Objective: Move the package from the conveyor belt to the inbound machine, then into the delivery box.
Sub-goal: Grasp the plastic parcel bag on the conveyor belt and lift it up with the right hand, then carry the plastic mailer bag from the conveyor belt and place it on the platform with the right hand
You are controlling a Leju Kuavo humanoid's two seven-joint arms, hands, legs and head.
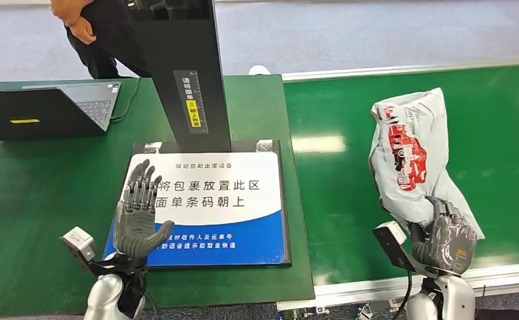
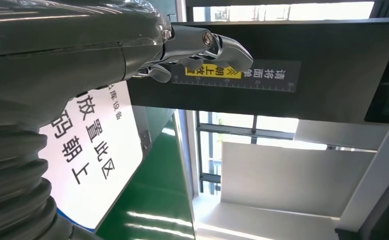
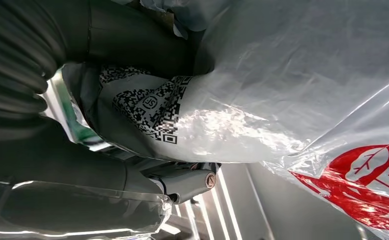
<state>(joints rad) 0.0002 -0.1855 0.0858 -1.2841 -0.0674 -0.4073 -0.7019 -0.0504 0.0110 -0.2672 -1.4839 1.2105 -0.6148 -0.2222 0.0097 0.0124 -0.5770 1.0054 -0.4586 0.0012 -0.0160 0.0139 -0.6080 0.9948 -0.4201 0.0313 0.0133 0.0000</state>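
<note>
The right hand, lower right of the frame, grips the white package on the conveyor belt. The left hand, fingers spread and holding nothing, hovers over the inbound machine at lower left.

We count one package, a grey plastic mailer with red print, at the right of the head frame; one conveyor belt, the green band under it; one inbound machine, a black column rising at upper centre, with one white and blue placement plate at its foot; one laptop at the upper left; one green table beneath it; one person at the top left edge; two robot hands, the left hand at lower left and the right hand at lower right; we make out one square code printed on the package in the right wrist view.
</note>
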